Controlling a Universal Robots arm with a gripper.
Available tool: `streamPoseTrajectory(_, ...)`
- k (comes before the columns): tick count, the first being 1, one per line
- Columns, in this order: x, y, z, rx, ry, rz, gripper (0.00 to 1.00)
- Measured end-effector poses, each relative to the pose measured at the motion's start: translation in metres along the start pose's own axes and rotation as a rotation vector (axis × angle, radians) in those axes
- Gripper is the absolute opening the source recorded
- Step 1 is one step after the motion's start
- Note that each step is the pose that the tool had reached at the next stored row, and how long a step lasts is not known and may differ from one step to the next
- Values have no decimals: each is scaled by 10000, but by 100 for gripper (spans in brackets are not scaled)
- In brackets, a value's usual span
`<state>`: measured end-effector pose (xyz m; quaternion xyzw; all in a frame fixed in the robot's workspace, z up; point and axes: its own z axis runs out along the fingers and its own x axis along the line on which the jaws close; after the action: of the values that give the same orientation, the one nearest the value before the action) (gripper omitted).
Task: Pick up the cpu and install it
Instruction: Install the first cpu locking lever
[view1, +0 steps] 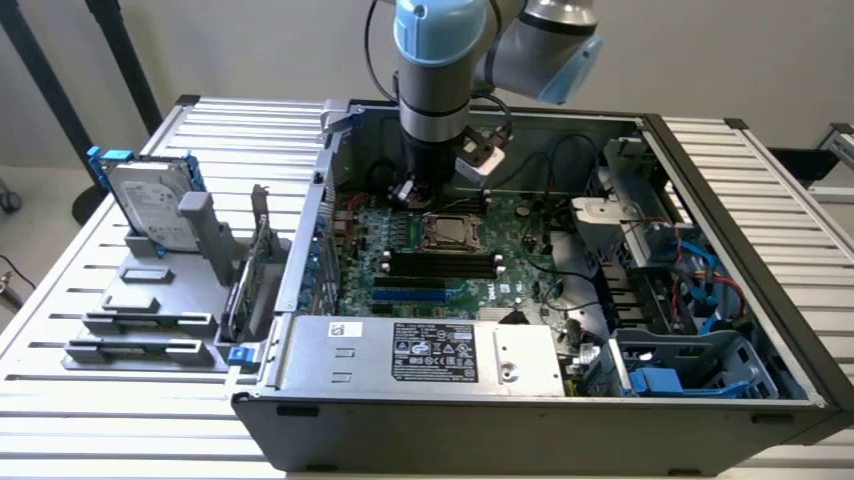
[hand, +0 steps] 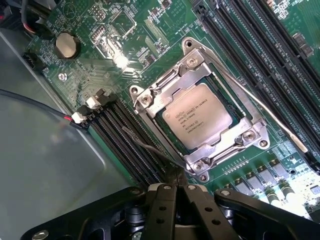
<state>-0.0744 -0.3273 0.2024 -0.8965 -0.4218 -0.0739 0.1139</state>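
Hovering inside the open computer case (view1: 747, 400), the gripper (view1: 411, 192) hangs from the arm (view1: 438, 60) in the upper middle of the exterior frame, just above the green motherboard (view1: 514, 255). Its claw is fully closed, the black fingers (hand: 176, 200) pressed together at the bottom centre of the wrist picture, and it has hold of nothing. The cpu (hand: 196, 121) sits seated in its socket (hand: 145, 100) near the centre of the wrist frame, silver top with printed lettering facing up, the metal retention frame lying around its edges. In the exterior frame the cpu (view1: 450, 233) lies just right of and below the gripper tip, apart from it. Black memory slots (view1: 441, 263) run just below the socket. At the left of the exterior frame, outside the case, a hard drive (view1: 150, 205) stands upright in grey holder blocks (view1: 147, 320) on the slatted table (view1: 80, 290)
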Motion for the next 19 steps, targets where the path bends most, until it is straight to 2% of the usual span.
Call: streamPoseTrajectory(19,44,61,14,1,-12,2,11)
